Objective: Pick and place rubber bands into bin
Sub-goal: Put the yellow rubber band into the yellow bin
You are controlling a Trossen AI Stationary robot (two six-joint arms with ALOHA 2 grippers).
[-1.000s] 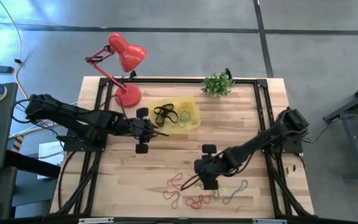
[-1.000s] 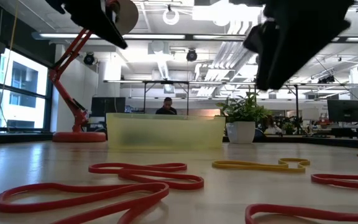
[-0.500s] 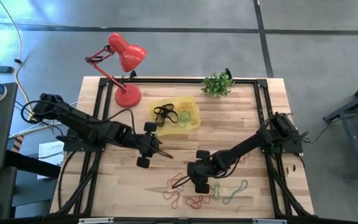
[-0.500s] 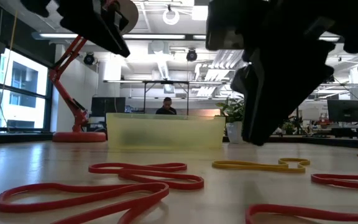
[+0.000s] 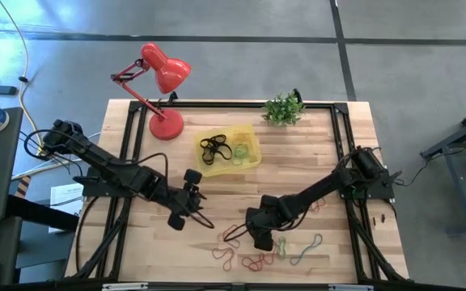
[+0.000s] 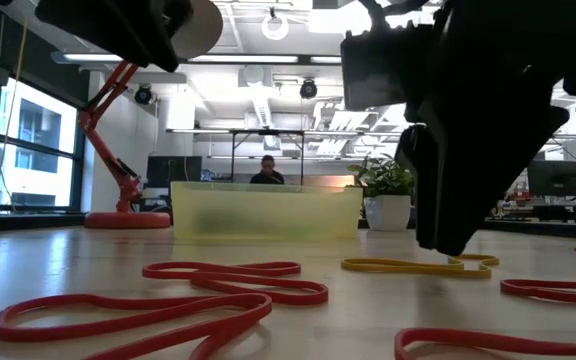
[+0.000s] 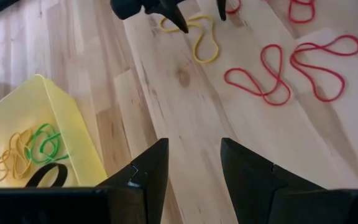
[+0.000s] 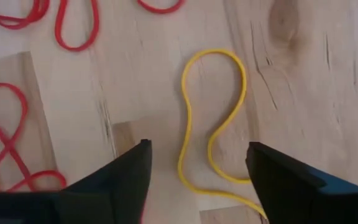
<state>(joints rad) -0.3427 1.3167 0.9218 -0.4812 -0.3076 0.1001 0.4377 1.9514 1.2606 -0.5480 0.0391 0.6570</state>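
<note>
Yellow bin (image 5: 247, 133) holds black, green, tan rubber bands (image 5: 221, 149).

No legible text, label, brand, number or sign anywhere in view.

The left claw (image 5: 201, 221) has left its place just in front of the bin (image 5: 229, 148) and swung out toward the middle of the table (image 5: 298, 153), nearer the near edge, where loose rubber bands (image 5: 245, 259) lie. The right claw (image 5: 260, 225) has slid a little toward the left side, and its fingers (image 8: 120, 177), narrower a second ago, now stand spread on either side of a yellow band (image 8: 213, 124) on the wood.
</note>
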